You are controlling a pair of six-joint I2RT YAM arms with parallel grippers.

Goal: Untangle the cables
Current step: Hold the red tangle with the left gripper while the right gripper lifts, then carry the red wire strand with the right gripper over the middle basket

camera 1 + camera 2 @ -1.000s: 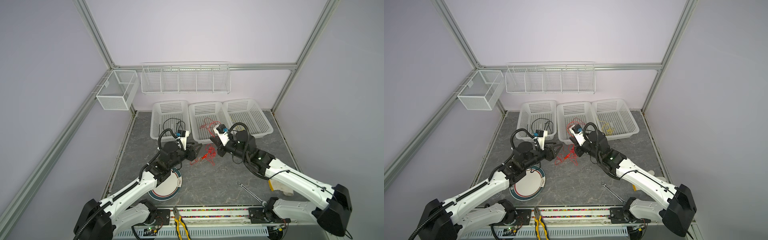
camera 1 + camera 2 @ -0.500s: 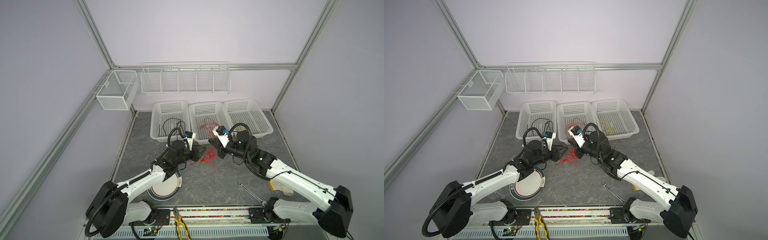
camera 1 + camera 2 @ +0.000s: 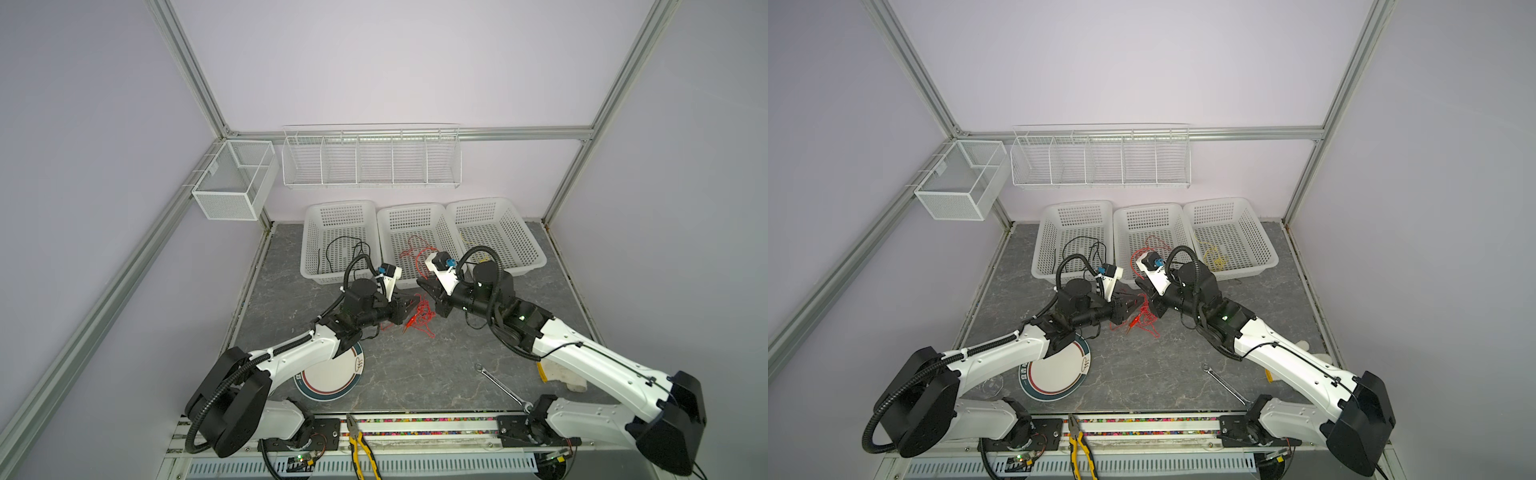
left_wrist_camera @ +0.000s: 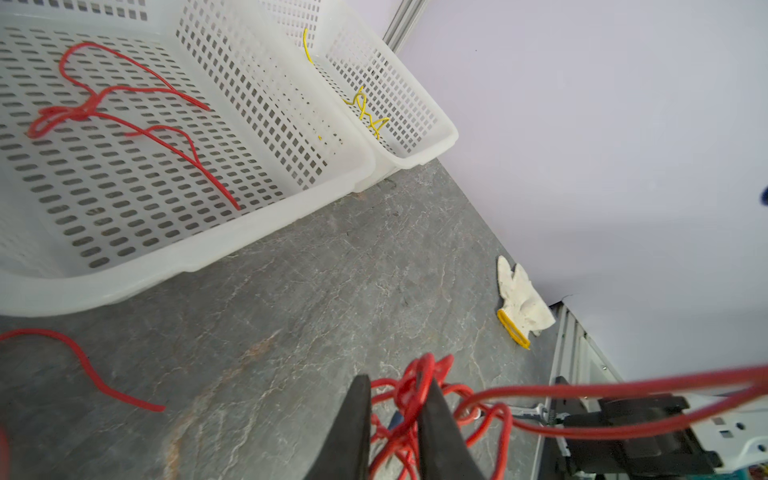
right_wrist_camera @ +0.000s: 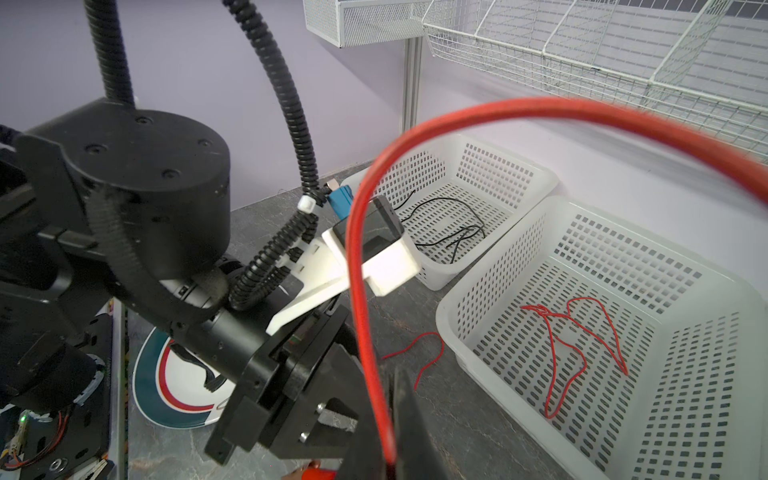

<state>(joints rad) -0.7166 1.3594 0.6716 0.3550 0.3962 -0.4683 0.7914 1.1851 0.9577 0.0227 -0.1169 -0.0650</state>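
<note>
One tangle of thin red wire cables [image 3: 422, 319]: I see it held up above the grey marbled counter [image 3: 415, 374].
Left claw [image 4: 395, 386]: clenched on its knot.
Right claw [image 3: 426, 293]: clenched on one strand.
Long axis: strand runs claw to claw; loops trail toward the front edge.

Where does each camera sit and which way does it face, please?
Top views: high in front, facing down toward the back wall; both arms show, left claw and right claw meet at the red cable tangle.
Left wrist: on the left arm, facing along its claw across the table to the middle basket, right basket and glove; the right arm's base shows.
Right wrist: on the right arm, facing the left arm and left basket; its claw grips a tangle strand.
Shared: both wrist views show the middle basket's loose red cable.
</note>
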